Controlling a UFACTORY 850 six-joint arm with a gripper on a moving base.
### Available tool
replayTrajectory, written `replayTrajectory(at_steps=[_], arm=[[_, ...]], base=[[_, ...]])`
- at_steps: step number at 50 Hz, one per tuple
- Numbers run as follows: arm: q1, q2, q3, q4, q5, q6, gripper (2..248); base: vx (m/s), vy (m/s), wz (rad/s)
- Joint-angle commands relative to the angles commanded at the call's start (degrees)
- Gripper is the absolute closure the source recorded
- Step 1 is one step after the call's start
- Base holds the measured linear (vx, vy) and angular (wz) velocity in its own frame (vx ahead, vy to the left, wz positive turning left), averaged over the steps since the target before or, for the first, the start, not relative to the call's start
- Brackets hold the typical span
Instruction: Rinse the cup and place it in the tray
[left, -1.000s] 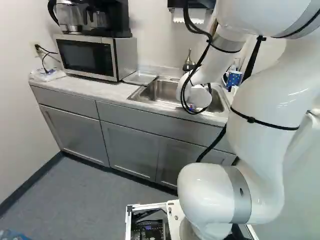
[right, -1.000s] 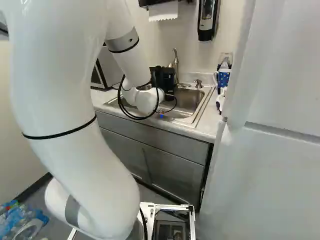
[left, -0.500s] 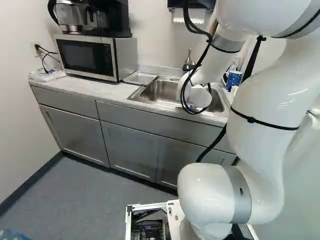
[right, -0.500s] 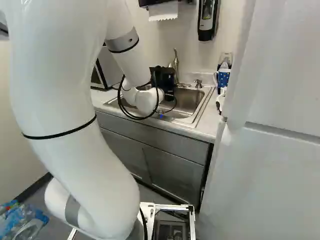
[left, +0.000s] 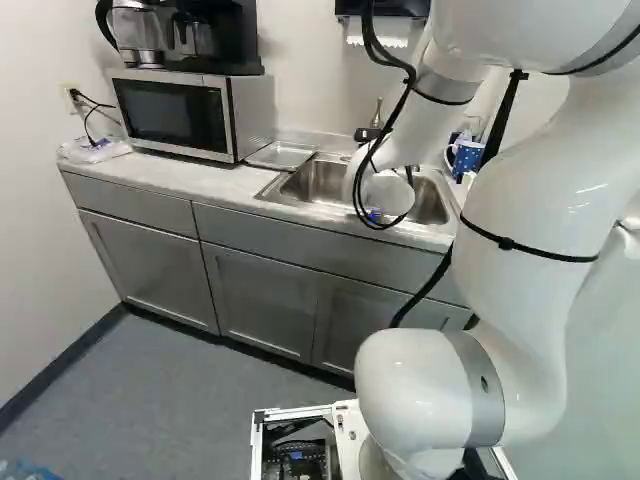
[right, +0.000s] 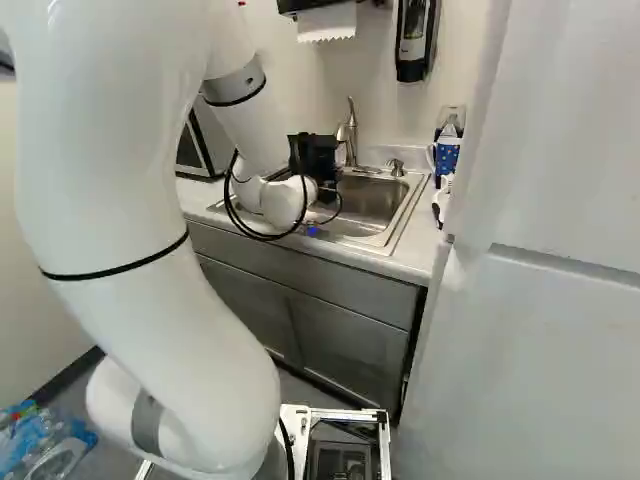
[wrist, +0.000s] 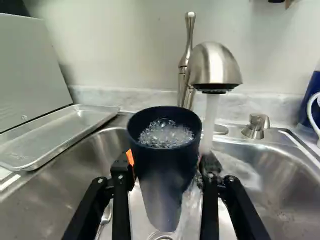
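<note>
Steel sink (wrist: 285, 175); tray (wrist: 55, 135) by its far left corner; faucet (wrist: 215, 65) running. Gripper (wrist: 167, 165), fingers cup-wide apart, clamps the upright cup (wrist: 165, 185) above the sink, bubbly water (wrist: 166, 134) inside: ease the rim clear of the stream (wrist: 211, 117), then tip it out fully.

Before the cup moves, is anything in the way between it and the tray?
Nothing visible stands between the cup and the tray, only the sink rim to cross. The faucet, water running, is off that path.
</note>
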Motion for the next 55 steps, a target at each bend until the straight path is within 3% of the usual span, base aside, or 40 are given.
replayTrajectory(at_steps=[43,55], arm=[[7.5,2.2,0.1,0.0,0.0,0.0,125],[7.8,3.2,-0.4,0.0,0.0,0.0,125]], base=[[0.000,0.000,0.000],[0.000,0.000,0.000]])
